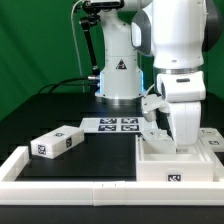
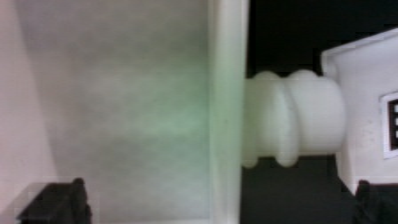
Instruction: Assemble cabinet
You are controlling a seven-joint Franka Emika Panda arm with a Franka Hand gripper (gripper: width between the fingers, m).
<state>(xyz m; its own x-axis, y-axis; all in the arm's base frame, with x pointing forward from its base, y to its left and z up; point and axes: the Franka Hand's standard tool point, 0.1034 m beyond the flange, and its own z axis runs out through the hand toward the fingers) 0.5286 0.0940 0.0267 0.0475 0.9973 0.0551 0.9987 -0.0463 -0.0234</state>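
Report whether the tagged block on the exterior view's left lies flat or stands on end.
Lying flat: the tagged block rests lengthwise on the black table, its long side down.

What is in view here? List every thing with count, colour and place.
cabinet box body: one, white, tagged front, exterior view's right front
tagged block: one, white, lying on the table at the exterior view's left
small tagged part: one, white, at the exterior view's right edge
ridged round part: one, white, wrist view only, beside a white panel
marker board: one, white with black tags, before the arm's base
border rails: several, white, along the front and sides
table: one, black
backdrop: green, behind
arm: one, white, over the box body
gripper: one, black fingertips, open
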